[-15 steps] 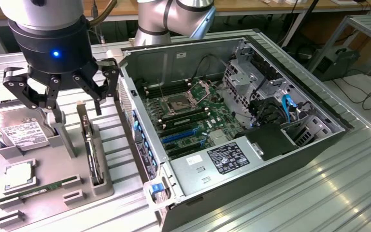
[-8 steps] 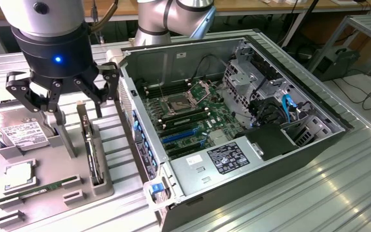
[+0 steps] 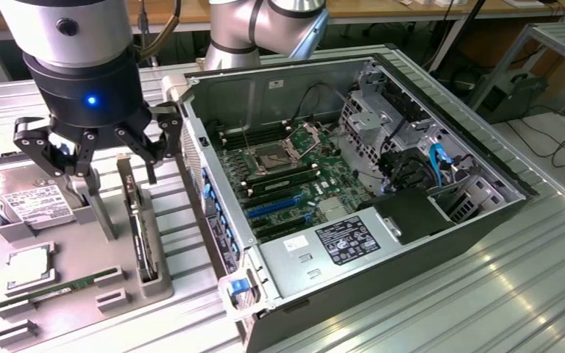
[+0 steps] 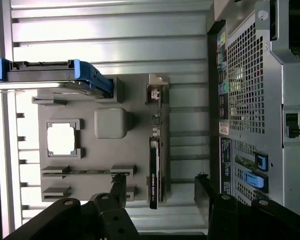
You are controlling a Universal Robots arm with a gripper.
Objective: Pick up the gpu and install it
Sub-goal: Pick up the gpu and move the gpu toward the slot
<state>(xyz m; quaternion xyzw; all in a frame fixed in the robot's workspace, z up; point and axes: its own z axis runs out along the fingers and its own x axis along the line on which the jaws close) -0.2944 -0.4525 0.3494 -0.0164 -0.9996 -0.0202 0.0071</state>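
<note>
Exterior view: the gripper [image 3: 115, 173] is seen hanging over the far part of a grey holder tray [image 3: 76, 250] on the ribbed desk [image 3: 518, 294], with its fingers spread wide and nothing held between them. The gpu [image 3: 140, 228] is stood on its long edge in a slot of that tray, on the side nearest the open computer case [image 3: 479, 220], which lies to the exterior view's right. A hard drive [image 3: 32, 202] and a RAM stick [image 3: 57, 290] are kept in the same tray.

In the wrist view the gpu [image 4: 154, 170] is shown edge-on as a thin dark strip. A finger [image 4: 117, 187] of the gripper [image 4: 161, 176] is seen to either side of it, apart from it. No contact can be made out.

The long axis of the card is laid along the tray, roughly parallel to the near wall of the case. Its silver bracket [image 4: 157, 92] is pointed toward the hard drive's end of the tray.

The card is judged to be light and stiff, yet fragile. Its flat faces can be pinched across the thin thickness, near the middle of the upper edge, so that tilting is limited. The connector edge seated in the slot is best left untouched, and a hard squeeze on the board's components is to be avoided.
</note>
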